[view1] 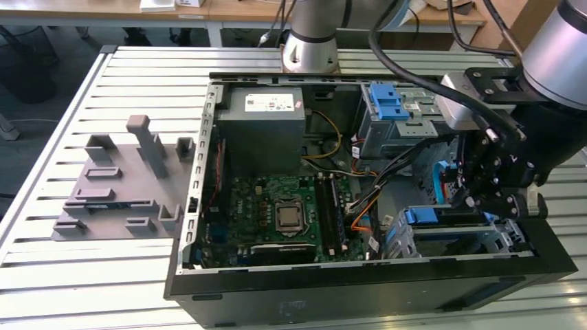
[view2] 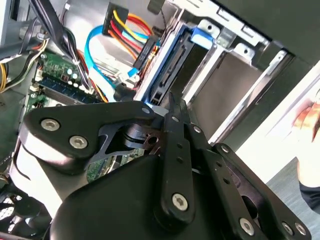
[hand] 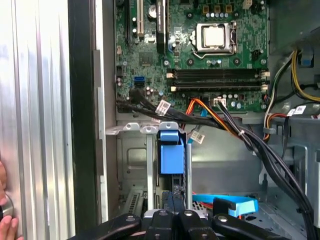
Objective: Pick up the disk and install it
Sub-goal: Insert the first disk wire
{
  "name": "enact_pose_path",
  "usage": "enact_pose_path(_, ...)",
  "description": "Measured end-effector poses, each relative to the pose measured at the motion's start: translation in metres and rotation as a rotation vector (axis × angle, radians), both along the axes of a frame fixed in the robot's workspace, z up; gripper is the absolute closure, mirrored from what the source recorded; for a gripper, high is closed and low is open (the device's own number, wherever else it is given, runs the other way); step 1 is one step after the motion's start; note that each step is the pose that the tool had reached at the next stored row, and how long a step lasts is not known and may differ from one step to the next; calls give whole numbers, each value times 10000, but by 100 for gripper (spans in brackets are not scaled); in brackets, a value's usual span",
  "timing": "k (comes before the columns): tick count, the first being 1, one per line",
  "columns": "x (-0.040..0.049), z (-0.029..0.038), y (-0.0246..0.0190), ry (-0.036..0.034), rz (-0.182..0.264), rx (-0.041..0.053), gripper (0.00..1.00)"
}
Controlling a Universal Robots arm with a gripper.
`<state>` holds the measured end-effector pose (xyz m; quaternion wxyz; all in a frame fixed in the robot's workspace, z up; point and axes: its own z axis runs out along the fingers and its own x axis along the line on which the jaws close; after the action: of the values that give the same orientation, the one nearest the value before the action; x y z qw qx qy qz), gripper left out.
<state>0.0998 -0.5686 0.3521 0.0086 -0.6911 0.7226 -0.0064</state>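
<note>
The disk sits edge-up in a slot of the lower grey drive cage, at the case corner on the exterior view's right. Its blue carrier tab sticks out of the slot, and the blue frame runs along its dark edge. My gripper hangs just over that cage, shut. The two thin black fingers are pressed together with nothing between them. Their tips stand right at the disk's outer edge; I cannot tell whether they touch it.
The open black case holds a motherboard, a grey power-supply box and an upper cage with a blue bracket. Cable bundles cross beside the cage. A grey fixture lies on the slatted table. A hand rests outside the case.
</note>
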Motion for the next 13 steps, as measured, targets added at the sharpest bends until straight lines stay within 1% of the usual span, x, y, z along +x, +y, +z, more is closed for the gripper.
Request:
enact_pose_path(3, 20, 5, 0, 0, 0, 0, 89)
enact_pose_path(8, 35, 54, 15, 0, 0, 2, 89)
enact_pose_path(11, 56, 57, 27, 0, 0, 3, 89)
enact_pose_path(13, 88, 58, 35, 0, 0, 0, 89)
